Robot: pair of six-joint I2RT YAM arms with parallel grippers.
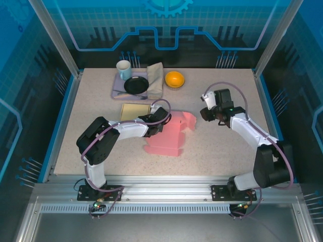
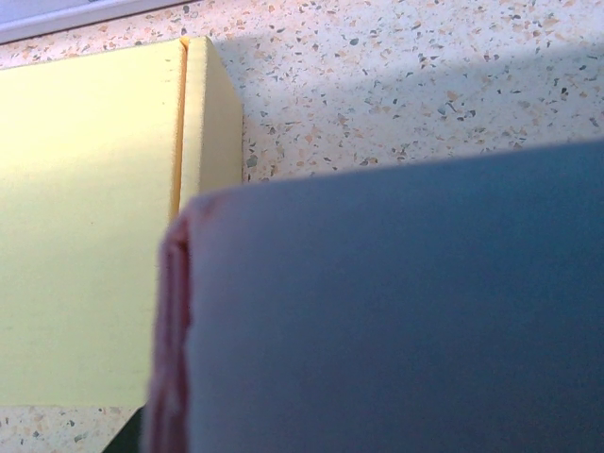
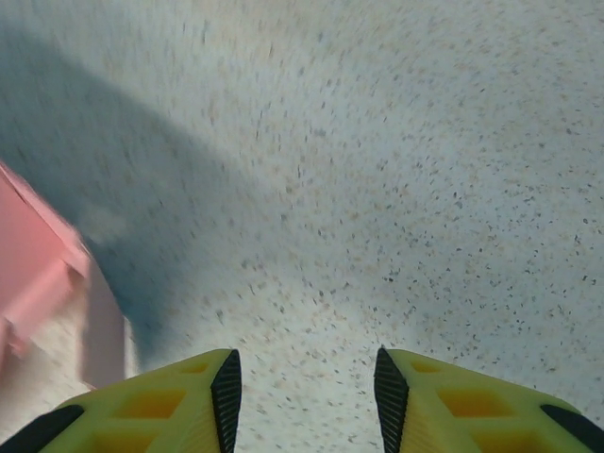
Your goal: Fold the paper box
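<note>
Pink paper box [image 1: 169, 135]: table [image 1: 222, 156] centre, partly folded. Left gripper [image 1: 160, 120]: clenched at box's far-left edge; grip on flap not discernible. Right gripper [image 3: 307, 387]: fingers parted, empty, right of box. Yellow flat box [image 1: 135, 111]: beside left gripper. Far edge: tray [image 1: 116, 91], mug [image 1: 123, 69], black plate [image 1: 136, 84], cloth [image 1: 155, 79], orange bowl [image 1: 174, 79].

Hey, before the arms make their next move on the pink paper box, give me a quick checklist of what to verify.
1. Left gripper shut at the pink paper box's upper left edge: ok.
2. Left gripper actually pinching the box's panel: cannot tell.
3. Right gripper open, jaws empty: ok.
4. Right gripper apart from the box, over bare table: ok.
5. Yellow flat box lying close beside the pink panel, possibly in the way: not ok.
</note>
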